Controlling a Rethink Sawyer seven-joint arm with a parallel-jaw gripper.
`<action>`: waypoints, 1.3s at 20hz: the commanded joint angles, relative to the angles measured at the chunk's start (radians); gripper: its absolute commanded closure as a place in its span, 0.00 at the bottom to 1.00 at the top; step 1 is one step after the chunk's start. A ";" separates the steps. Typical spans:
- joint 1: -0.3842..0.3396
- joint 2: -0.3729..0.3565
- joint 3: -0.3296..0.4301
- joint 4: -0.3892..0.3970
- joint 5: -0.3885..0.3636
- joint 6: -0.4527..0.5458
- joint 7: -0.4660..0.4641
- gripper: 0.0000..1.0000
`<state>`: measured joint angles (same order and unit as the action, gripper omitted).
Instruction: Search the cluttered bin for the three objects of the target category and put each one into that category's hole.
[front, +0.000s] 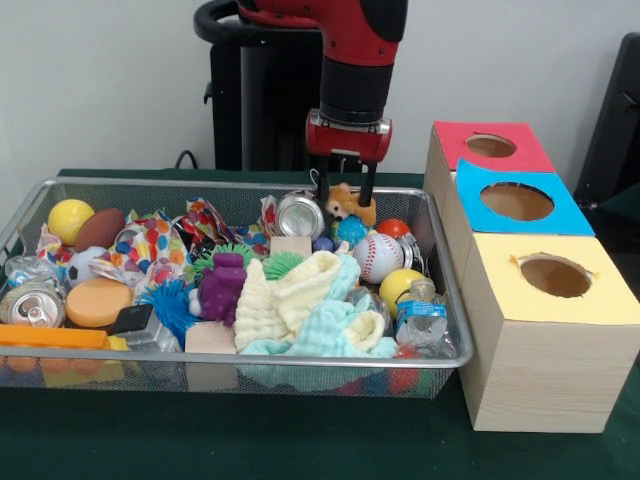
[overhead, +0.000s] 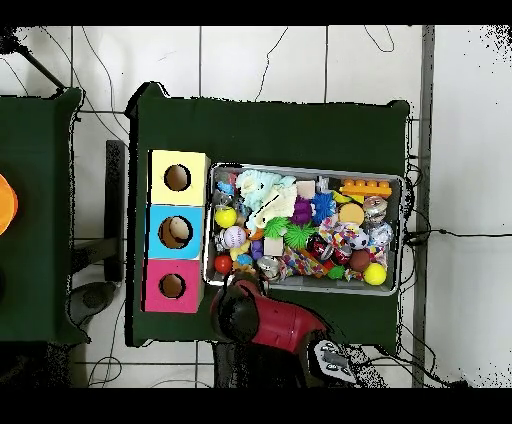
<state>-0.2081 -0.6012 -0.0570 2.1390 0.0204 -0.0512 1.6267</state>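
Green cloth covers the table (front: 300, 440), with a pale wall behind. Three wooden boxes (front: 545, 330) stand in a row, each with a round hole: yellow (front: 555, 275), blue (front: 517, 201), red (front: 490, 145). Beside them sits the wire-mesh bin (front: 230, 375), heaped with fluffy cloths (front: 310, 305), a stitched baseball (front: 378, 256) and dented cans (front: 299, 214). At the far rim, the gripper (front: 343, 195) straddles a small tan plush toy (front: 350, 205), fingers either side.

Arm (front: 352, 45): red shell w/ black wrist section. Gripper (front: 345, 190): red housing, black fingers (front: 368, 185). Black column behind. Overhead: red/black bulk, poss. white-marked base panel, unclear.
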 joint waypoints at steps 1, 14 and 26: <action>-0.017 -0.009 0.003 -0.035 -0.092 0.186 0.011 0.00; -0.069 0.104 0.018 -0.091 -0.153 0.117 0.044 0.00; -0.067 0.179 0.030 -0.126 -0.165 0.073 0.071 0.00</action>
<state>-0.2422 -0.5755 -0.0536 2.1029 -0.0940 -0.0355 1.6269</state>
